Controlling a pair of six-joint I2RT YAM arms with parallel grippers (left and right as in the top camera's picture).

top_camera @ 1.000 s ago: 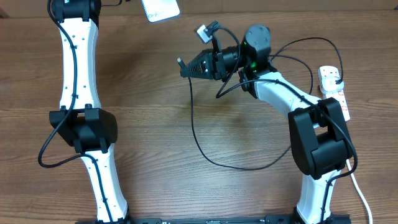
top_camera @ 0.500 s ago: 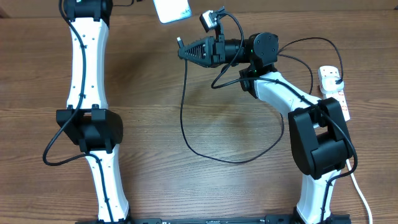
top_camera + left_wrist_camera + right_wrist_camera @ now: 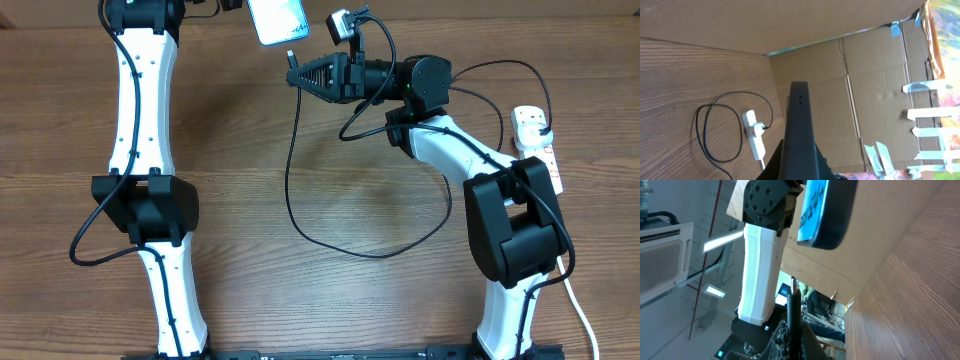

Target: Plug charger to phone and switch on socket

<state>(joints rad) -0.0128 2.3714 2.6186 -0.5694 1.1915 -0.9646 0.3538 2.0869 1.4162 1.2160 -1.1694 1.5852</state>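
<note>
The left arm [image 3: 140, 100] reached far forward with the left pincer [image 3: 232, 6] closed; the right arm [image 3: 450, 150] bent leftward, the right pincer [image 3: 296, 78] closed too.

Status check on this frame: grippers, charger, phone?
Left gripper shut on the phone, in the air. Right gripper shut on the charger, tip short of the phone. Nothing between.

A robotics lab: wood-grain bench [image 3: 250, 300] walled with taped cardboard [image 3: 875, 75], strip lights [image 3: 722, 240] upper left beyond.

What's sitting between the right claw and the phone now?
Only the connector tip of the thin black charger cable, poking from the right claw toward the slim blue-screened phone; beyond it a bare gap, seen overhead and in the right wrist view.
</note>
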